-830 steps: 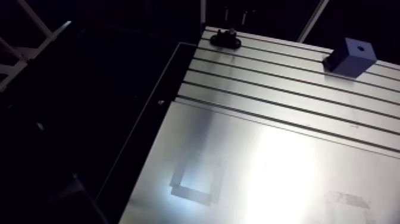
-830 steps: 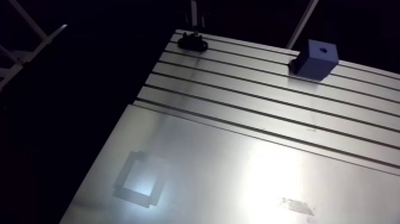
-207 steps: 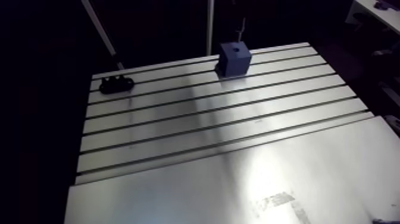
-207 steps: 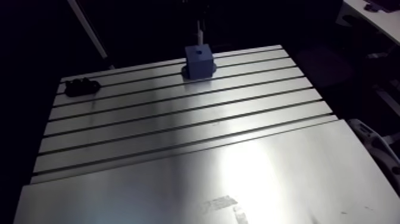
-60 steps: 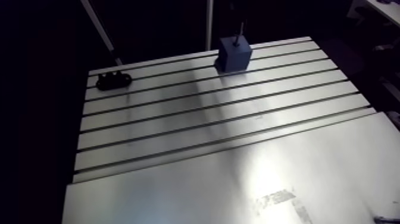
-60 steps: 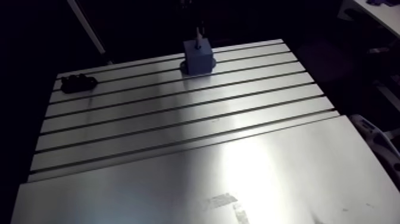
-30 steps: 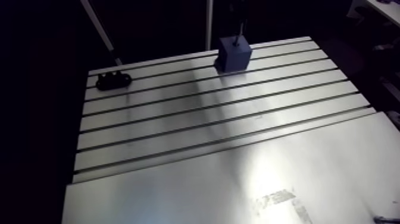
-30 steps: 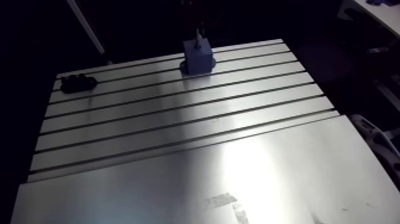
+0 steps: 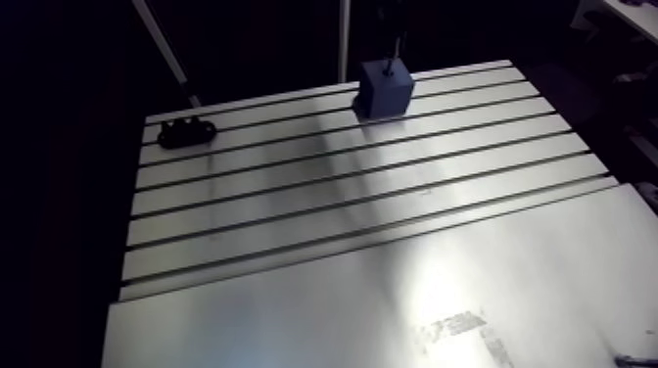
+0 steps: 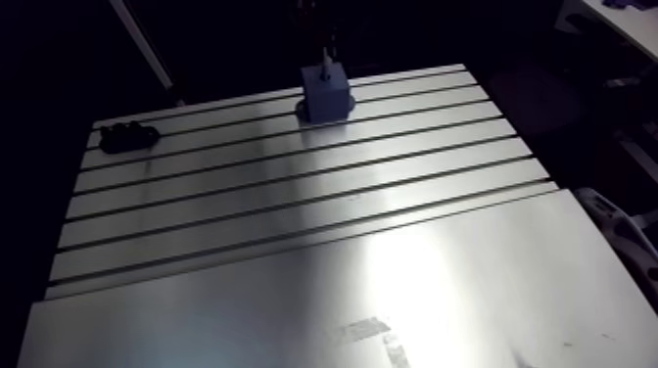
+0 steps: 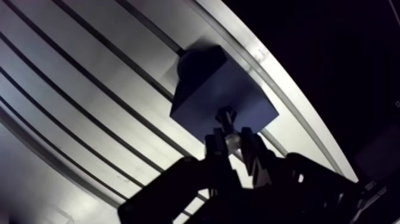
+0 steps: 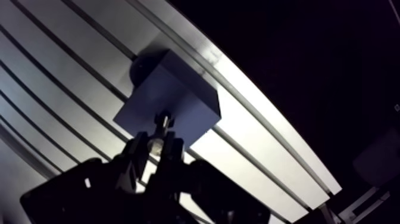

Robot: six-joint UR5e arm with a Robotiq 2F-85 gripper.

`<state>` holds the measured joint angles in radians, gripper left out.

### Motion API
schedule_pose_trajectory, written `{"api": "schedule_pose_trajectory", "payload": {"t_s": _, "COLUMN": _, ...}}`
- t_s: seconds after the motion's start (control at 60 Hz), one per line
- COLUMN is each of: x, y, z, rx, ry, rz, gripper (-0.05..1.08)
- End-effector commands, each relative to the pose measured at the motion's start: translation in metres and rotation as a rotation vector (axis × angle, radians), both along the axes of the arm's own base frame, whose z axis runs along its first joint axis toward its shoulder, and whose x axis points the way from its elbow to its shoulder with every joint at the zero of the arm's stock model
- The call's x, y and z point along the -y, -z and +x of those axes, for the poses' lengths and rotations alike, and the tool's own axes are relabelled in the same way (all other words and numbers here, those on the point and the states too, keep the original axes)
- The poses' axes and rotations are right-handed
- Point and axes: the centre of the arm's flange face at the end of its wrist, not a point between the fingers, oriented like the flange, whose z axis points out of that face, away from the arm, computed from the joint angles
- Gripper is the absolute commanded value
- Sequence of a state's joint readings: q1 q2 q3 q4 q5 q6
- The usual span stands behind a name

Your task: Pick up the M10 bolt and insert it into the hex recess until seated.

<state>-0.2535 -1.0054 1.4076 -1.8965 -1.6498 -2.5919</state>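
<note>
1 m10 bolt in gripper, tip at blue blk top

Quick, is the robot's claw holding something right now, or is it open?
Gripper: shut on the bolt, with the bolt's tip at the top of the blue block.
</note>
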Motion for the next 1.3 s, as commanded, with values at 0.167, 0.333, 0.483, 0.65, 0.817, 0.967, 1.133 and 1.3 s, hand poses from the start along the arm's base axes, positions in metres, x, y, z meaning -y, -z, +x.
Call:
{"api": "schedule_pose_trajectory", "payload": {"t_s": 0.167, "x": 0.0001, "y": 0.0025, "z": 0.0000, "rx": 0.004, "ry": 0.000, "rz": 0.001, "gripper": 1.00}}
{"api": "schedule_pose_trajectory", "payload": {"t_s": 0.333, "x": -0.0001, "y": 0.0039, "z": -0.0006, "rx": 0.006, "ry": 0.000, "rz": 0.000, "gripper": 1.00}}
{"api": "schedule_pose_trajectory", "payload": {"t_s": 0.483, "x": -0.0001, "y": 0.0041, "z": -0.0006, "rx": 0.006, "ry": 0.000, "rz": 0.000, "gripper": 1.00}}
{"api": "schedule_pose_trajectory", "payload": {"t_s": 0.65, "x": -0.0001, "y": 0.0041, "z": -0.0007, "rx": 0.006, "ry": 0.000, "rz": 0.000, "gripper": 1.00}}
{"api": "schedule_pose_trajectory", "payload": {"t_s": 0.817, "x": -0.0001, "y": 0.0041, "z": -0.0006, "rx": 0.006, "ry": 0.001, "rz": 0.000, "gripper": 1.00}}
{"api": "schedule_pose_trajectory", "payload": {"t_s": 0.967, "x": -0.0001, "y": 0.0034, "z": -0.0011, "rx": 0.004, "ry": -0.002, "rz": -0.001, "gripper": 1.01}}
{"api": "schedule_pose_trajectory", "payload": {"t_s": 1.133, "x": 0.0003, "y": 0.0012, "z": -0.0017, "rx": 0.000, "ry": -0.003, "rz": -0.005, "gripper": 1.01}}
{"api": "schedule_pose_trajectory", "payload": {"t_s": 1.3, "x": 0.0002, "y": 0.0007, "z": -0.0018, "rx": 0.001, "ry": -0.004, "rz": -0.005, "gripper": 1.01}}
